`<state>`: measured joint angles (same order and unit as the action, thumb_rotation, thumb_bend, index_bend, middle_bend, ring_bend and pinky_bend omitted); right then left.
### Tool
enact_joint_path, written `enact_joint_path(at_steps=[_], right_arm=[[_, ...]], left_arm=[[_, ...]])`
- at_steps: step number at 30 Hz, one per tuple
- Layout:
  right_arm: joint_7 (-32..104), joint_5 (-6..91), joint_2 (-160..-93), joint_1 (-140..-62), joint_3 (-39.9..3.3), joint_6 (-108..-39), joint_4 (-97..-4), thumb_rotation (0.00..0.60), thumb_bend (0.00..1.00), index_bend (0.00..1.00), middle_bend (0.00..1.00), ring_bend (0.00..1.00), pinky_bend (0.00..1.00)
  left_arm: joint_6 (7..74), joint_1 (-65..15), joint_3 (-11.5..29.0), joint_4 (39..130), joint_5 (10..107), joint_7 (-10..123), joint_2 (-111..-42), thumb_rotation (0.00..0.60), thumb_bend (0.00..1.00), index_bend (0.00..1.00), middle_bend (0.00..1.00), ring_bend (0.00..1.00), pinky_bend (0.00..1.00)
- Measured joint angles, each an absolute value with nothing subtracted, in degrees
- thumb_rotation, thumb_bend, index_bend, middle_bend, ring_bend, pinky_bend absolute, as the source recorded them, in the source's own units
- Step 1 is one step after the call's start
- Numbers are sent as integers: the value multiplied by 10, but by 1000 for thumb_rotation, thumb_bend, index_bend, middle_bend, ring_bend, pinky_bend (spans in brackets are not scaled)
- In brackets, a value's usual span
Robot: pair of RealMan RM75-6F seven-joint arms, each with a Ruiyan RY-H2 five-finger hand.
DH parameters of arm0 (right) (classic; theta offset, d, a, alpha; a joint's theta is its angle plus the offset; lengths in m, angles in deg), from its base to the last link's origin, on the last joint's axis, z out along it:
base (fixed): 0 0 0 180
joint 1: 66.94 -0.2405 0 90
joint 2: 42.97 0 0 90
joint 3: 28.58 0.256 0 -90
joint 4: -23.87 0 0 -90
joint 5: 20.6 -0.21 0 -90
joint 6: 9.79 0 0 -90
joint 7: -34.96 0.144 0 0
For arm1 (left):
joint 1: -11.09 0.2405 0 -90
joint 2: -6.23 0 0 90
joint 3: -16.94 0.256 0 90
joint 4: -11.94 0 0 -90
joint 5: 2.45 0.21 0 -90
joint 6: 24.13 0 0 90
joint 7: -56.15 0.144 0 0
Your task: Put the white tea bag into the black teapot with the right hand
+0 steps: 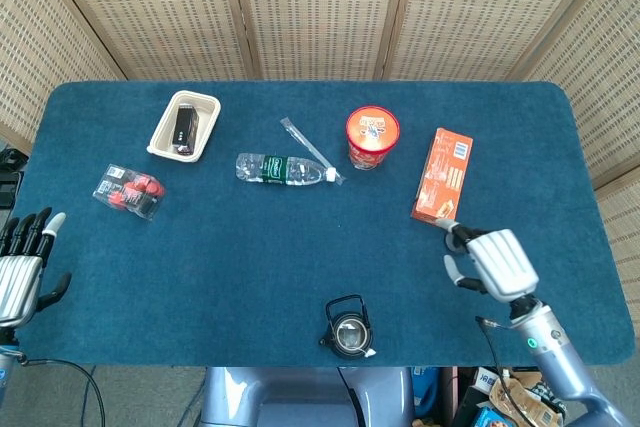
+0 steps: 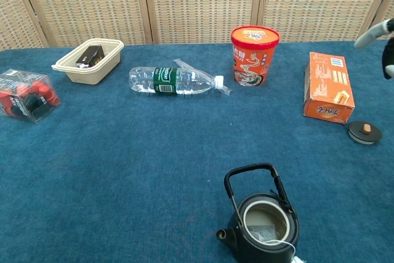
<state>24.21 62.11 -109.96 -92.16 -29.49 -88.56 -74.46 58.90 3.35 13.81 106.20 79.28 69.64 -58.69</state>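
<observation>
The black teapot (image 1: 349, 332) (image 2: 261, 220) stands lidless at the table's near edge, handle upright. The white tea bag (image 2: 265, 233) lies inside it, with its string trailing over the rim to the near right. My right hand (image 1: 495, 262) hovers to the right of the pot, well apart from it, with its fingers spread and nothing in them. Only its fingertips (image 2: 369, 35) show at the chest view's right edge. My left hand (image 1: 22, 267) rests off the table's left edge, fingers apart and empty.
The pot's round lid (image 2: 364, 132) lies near the orange box (image 1: 442, 177). Farther back are a red instant-noodle cup (image 1: 372, 137), a lying water bottle (image 1: 283, 169), a beige tray (image 1: 162, 137) holding a dark item, and a clear box of red pieces (image 1: 129, 192).
</observation>
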Motion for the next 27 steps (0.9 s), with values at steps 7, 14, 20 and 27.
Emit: enact_joint_path(at_steps=[7,14,20,27], right_arm=[[199,571,-1116,-873,-275,-932,-754,352,652,96,238,277,510],[182,557,-1128,-838,-273,-956,-746,353,648,96,215,234,456],[180,567,-1153,-807,-273,-988,-720,351,647,96,205,219,432],[185,574,-1157,-796,-268,-987,-714,352,644,96,201,218,431]], left_arm=[[595,38,141,1059,797,692,-593,600,369,0,0,0,0],[602,44,149,1056,812,685,-600,600,369,0,0,0,0],[609,50,158,1057,826,676,-603,600,369,0,0,0,0],[610,52,161,1059,834,674,-602,600,369,0,0,0,0]])
